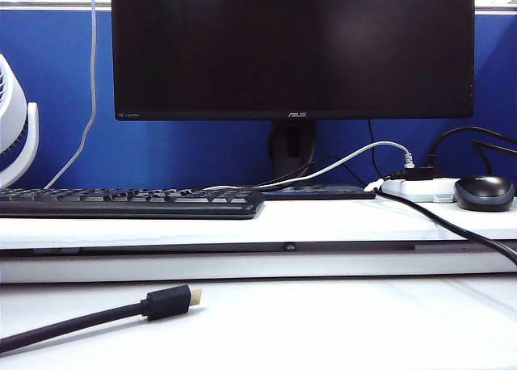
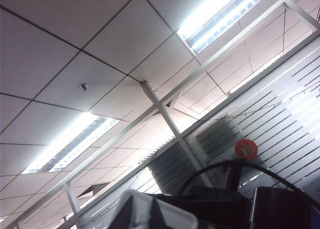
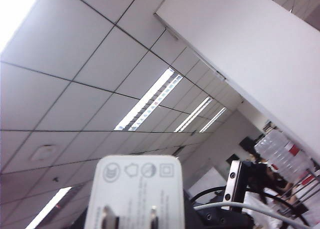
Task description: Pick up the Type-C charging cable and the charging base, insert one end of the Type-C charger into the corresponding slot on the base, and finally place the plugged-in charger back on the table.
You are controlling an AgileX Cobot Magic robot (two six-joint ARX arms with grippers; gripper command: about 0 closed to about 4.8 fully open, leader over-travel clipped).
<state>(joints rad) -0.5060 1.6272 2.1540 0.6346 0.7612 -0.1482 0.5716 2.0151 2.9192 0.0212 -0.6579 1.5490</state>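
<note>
The right gripper (image 3: 220,216) is seen only as dark hardware low in its wrist view. It is clamped on the base (image 3: 134,194), though the fingers themselves are hidden behind the block. The base is held aloft, its two metal prongs and printed marks turned to the camera, with ceiling panels and strip lights behind it. Just beside it a thin white cable (image 3: 260,211) is strung across the dark hardware, and what holds it cannot be told.

The left gripper (image 2: 210,209) is pressed together, with nothing identifiable seen between the fingers. A blurred white shape (image 2: 150,214) is caught at the edge of its wrist view, against ceiling and blinds.

Down on the bench (image 1: 323,330), a black cable (image 1: 81,321) with a gold-tipped plug is laid on the left. On the shelf (image 1: 323,220) behind it, a keyboard (image 1: 129,202), a power strip (image 1: 420,190) and a mouse (image 1: 485,192) are lined up under the monitor (image 1: 291,47).
</note>
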